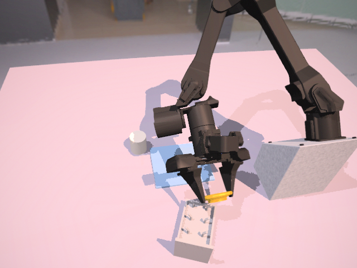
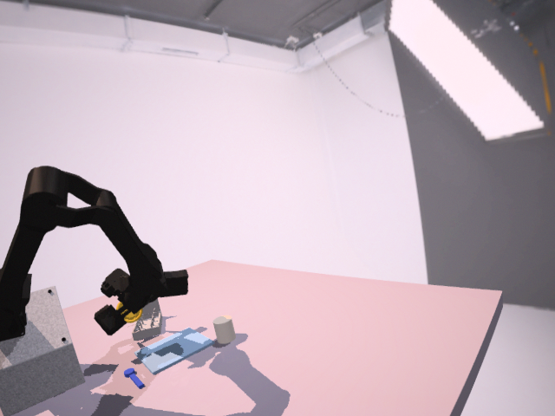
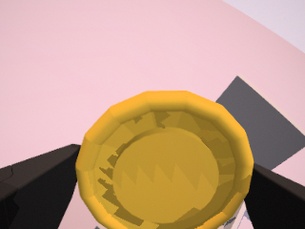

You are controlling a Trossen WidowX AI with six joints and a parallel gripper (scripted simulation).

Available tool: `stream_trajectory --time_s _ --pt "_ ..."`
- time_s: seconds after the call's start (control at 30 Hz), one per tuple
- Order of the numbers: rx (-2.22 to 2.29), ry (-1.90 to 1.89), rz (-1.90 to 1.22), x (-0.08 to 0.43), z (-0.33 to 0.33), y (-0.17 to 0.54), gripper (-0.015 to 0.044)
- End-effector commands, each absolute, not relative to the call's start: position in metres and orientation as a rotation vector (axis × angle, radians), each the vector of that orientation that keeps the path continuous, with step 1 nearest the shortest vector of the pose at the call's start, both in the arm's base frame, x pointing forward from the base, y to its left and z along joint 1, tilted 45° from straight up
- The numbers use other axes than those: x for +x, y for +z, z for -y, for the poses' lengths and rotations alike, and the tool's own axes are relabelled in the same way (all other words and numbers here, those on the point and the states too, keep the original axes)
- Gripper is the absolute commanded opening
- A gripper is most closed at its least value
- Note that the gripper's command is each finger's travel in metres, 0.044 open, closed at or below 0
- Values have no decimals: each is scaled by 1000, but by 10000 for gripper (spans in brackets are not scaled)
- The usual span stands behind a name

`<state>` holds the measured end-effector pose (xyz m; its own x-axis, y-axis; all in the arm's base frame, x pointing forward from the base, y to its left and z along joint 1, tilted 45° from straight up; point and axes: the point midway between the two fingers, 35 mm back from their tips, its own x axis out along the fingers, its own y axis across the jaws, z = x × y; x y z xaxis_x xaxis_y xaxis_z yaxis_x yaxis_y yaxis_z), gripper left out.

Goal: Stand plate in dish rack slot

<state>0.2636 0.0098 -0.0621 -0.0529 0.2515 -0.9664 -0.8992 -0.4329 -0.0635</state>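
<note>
I see the claw (image 1: 216, 197) clamped across the rim of the yellow plate (image 1: 218, 196), held on edge just above the near end of the dish rack (image 1: 194, 230) on the pink surface (image 1: 72, 144). No readable writing anywhere.
</note>
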Motion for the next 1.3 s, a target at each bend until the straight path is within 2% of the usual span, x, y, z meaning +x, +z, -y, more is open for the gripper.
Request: stream_trajectory --time_s 0.0,0.67,1.27 --pt "-1268 1594 -707 261 -7 -65 0" --pt "-1077 1246 -422 270 23 -56 0" --pt "-1080 1232 -418 277 15 -64 0"
